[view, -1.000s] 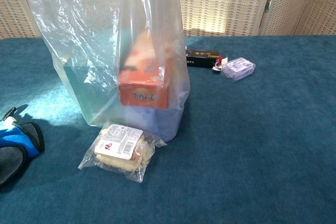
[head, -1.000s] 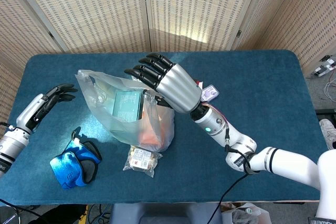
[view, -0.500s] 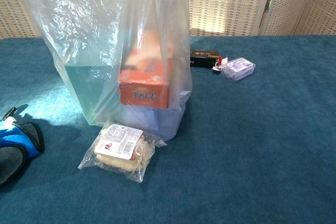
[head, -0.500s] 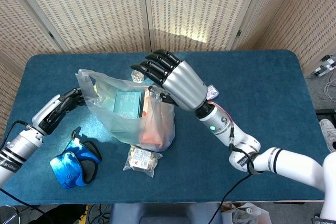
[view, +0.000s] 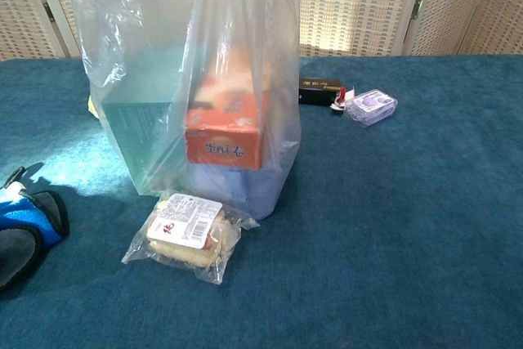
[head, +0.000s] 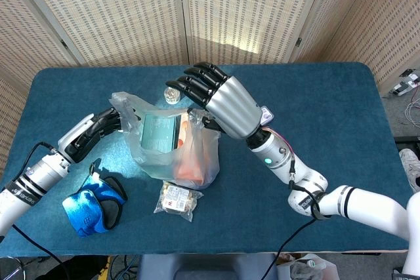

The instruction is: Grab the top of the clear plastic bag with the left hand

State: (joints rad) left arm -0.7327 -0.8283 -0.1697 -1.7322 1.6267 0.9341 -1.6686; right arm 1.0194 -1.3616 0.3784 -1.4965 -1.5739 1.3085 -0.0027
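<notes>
The clear plastic bag (head: 174, 142) (view: 196, 79) stands upright mid-table with a teal box (head: 159, 132) and an orange box (view: 225, 132) inside. My left hand (head: 105, 126) reaches in from the left, its fingers stretched against the bunched left top rim of the bag. I see no closed grip on the rim. My right hand (head: 220, 100) hovers over the bag's right top edge, which it holds up between the thumb and the fingers. In the chest view the bag's top runs out of frame.
A wrapped snack pack (head: 177, 200) (view: 188, 230) lies just in front of the bag. A blue and black cloth item (head: 95, 204) sits at the front left. Behind the bag are a small round jar (head: 172, 95), a purple case (view: 372, 106) and a black box (view: 319, 87).
My left hand has moved right, from the table's left edge to the bag's rim, and the bag's left side has bunched inward. The right hand has shifted slightly right.
</notes>
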